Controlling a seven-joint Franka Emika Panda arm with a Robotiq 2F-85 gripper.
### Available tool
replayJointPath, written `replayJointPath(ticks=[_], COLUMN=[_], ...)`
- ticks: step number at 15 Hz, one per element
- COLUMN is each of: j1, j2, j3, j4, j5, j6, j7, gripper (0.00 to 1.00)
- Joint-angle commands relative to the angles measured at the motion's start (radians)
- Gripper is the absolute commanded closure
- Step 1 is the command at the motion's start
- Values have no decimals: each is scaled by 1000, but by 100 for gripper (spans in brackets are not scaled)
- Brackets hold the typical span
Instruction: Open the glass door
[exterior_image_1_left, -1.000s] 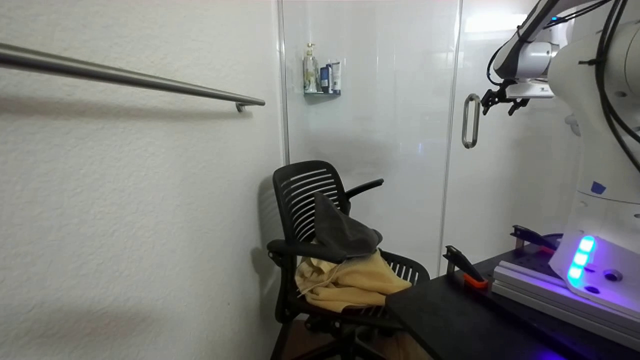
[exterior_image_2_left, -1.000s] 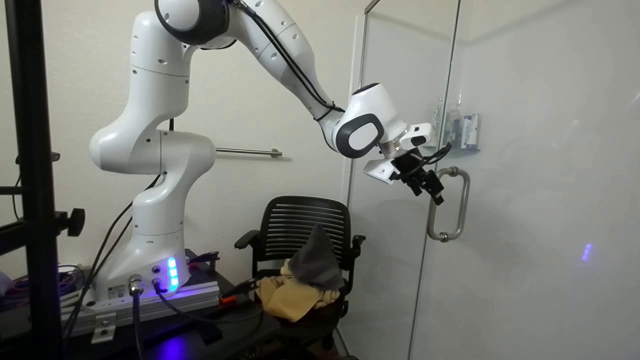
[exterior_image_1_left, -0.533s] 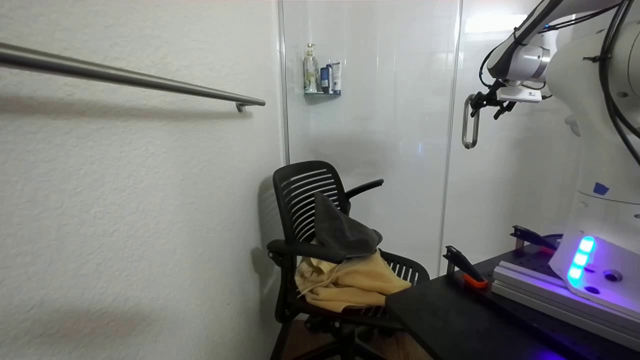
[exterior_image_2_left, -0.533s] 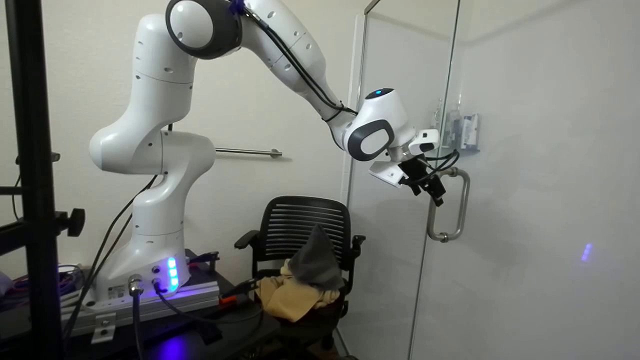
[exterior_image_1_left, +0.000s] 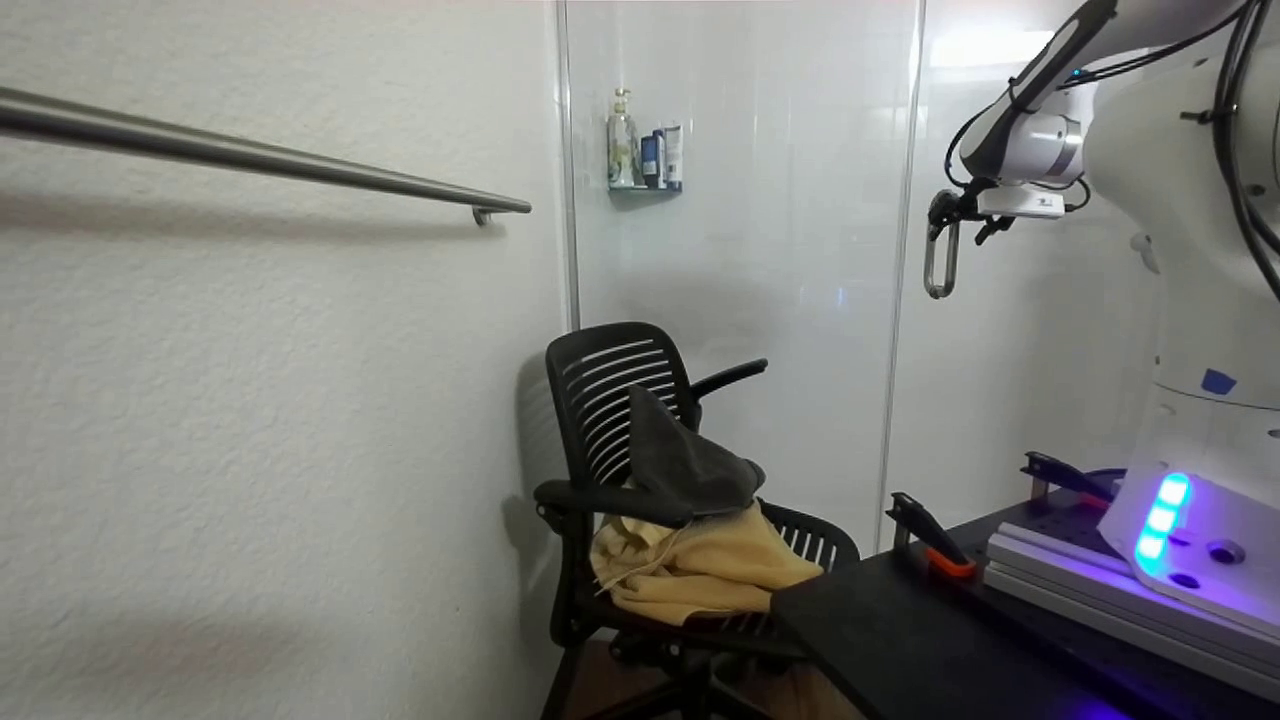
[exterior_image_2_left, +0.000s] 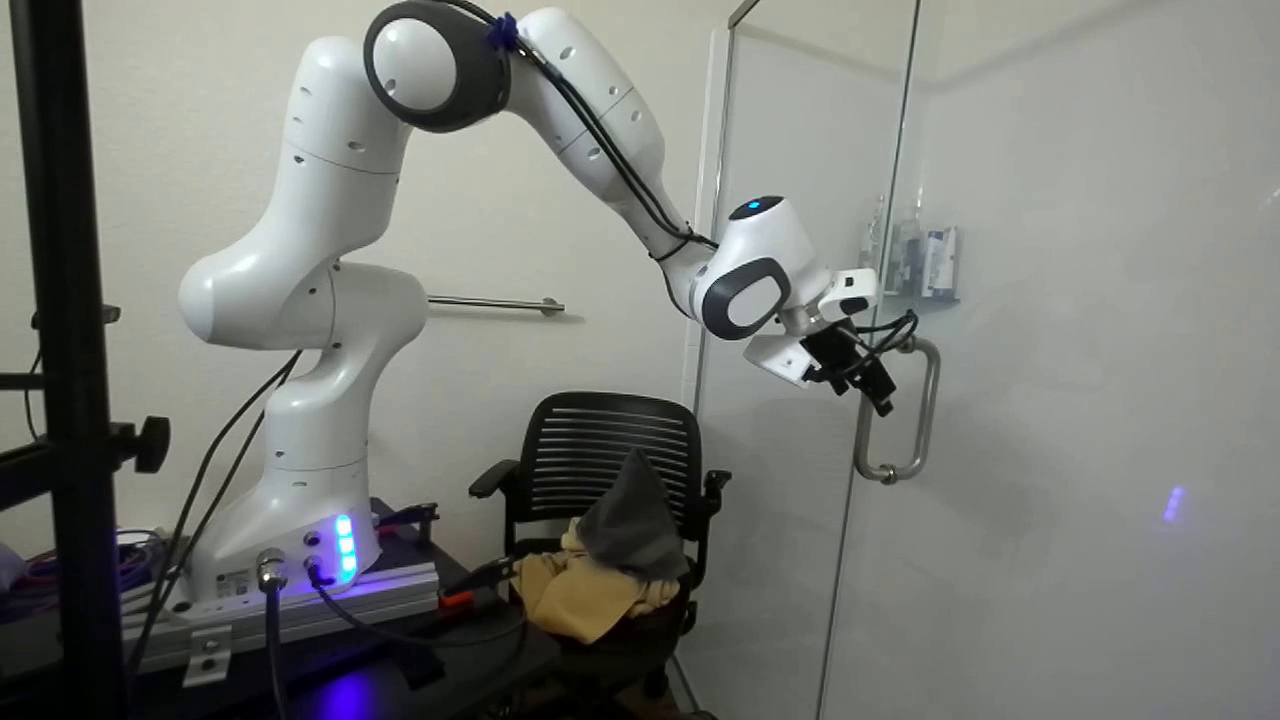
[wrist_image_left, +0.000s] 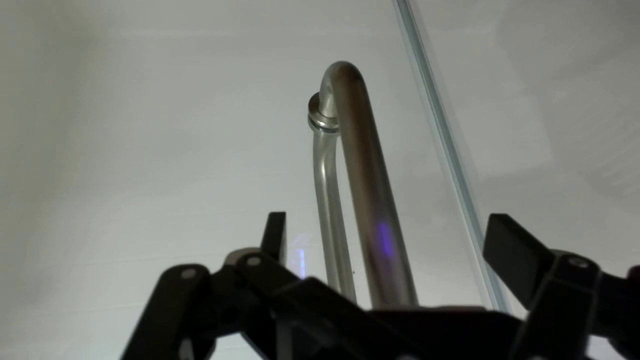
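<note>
The glass door is a tall, whitish, glossy panel, also in an exterior view and the wrist view. It stands shut in line with the adjoining panel. Its vertical grey metal loop handle shows near the door edge, also in an exterior view. In the wrist view the handle's near bar runs between my fingers, with gaps on both sides. My gripper is open, tilted downward at the handle's upper half in both exterior views. The bar's lower part is hidden behind the gripper in the wrist view.
A black chair with grey and tan cloth stands before the adjoining panel. That panel bears a small shelf with bottles. A black table carries the arm base and clamps. A rail runs along the white wall.
The arm has reached further out and slightly down. In an exterior view the gripper has moved left from beside the handle to overlap its top. The door has not moved.
</note>
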Motion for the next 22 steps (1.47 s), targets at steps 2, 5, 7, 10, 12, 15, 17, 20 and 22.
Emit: replayJointPath(ticks=[2,5,7,10,12,15,17,20,22], j1=[73,86,93,86,92,110,125,141,134], j2=[-2,-5,8,7,12,29,49,77,88], j3=[-65,-72,-82,-75,-82,-108,-128,-140,-120], j4=[23,31,27,28,28,31,33,44,59], j5=[0,1,7,8,6,7,4,8,18], j6=[14,-6,-15,-25,-24,-50,-81,-168,-260], j7=[25,23,39,34,37,52,56,73,72], gripper=[0,25,33,55,69,91,95,94,94])
